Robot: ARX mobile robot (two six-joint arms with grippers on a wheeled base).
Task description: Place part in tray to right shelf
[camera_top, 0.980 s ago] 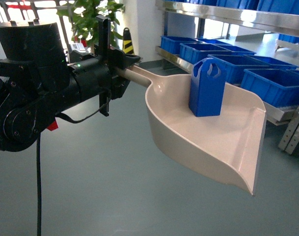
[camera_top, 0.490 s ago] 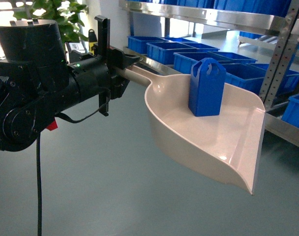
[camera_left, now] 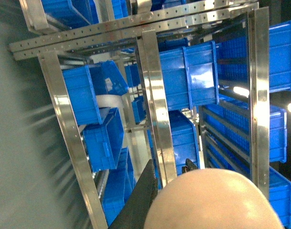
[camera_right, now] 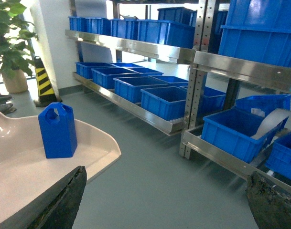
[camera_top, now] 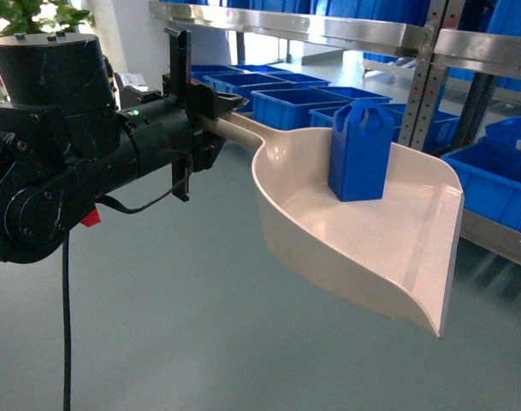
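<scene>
Holding the pale beige-pink plastic dustpan-shaped tray (camera_top: 371, 248) out in front of me right now, my left gripper (camera_top: 210, 104) is clenching its long straight handle where it comes out of the black arm. That small bright blue plastic block (camera_top: 360, 151) with the peaked top and holed tab is standing upright inside the tray, back near the handle end, touching the tray floor and sitting beside the far side wall. My right gripper (camera_right: 167, 200) is hanging with its dark fingers (camera_right: 64, 198) spread wide apart and nothing between them, just beside the tray's near edge. Beyond the tray, the long stainless steel rack (camera_top: 346, 30) is running along the far side, and big blue ribbed crates (camera_top: 286, 103) are sitting on its lower level. I'm seeing grey-green floor (camera_top: 157, 325) under the tray.
</scene>
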